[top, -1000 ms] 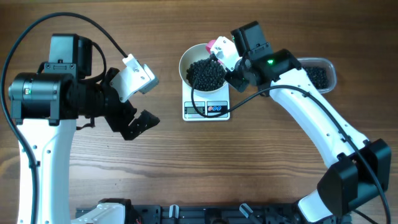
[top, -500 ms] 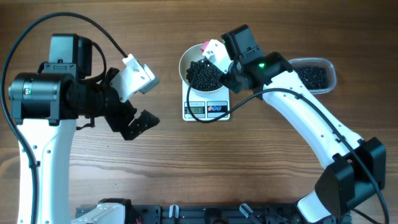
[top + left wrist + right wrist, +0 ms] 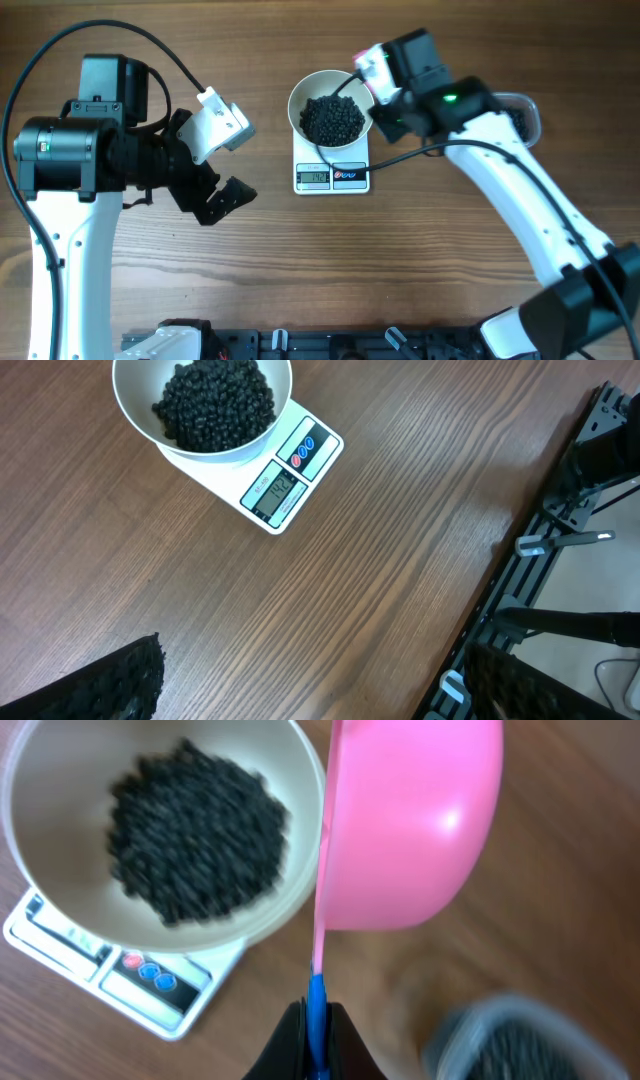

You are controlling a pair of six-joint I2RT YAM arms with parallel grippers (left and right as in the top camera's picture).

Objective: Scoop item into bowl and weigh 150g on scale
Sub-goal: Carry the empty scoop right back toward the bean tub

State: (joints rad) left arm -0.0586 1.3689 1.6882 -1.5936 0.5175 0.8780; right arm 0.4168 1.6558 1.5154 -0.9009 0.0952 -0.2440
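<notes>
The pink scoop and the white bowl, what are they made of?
The pink scoop looks like smooth, glossy plastic: it is evenly coloured, with a small bright highlight on its round back. The white bowl has a smooth, plain, matte-looking wall. It could be plastic or ceramic; the pictures do not settle which.

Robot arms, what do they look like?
The left arm and right arm are white tubes with chunky black joints and thin black cables. The right one shows a green light. The left pincer and right pincer are black.
</notes>
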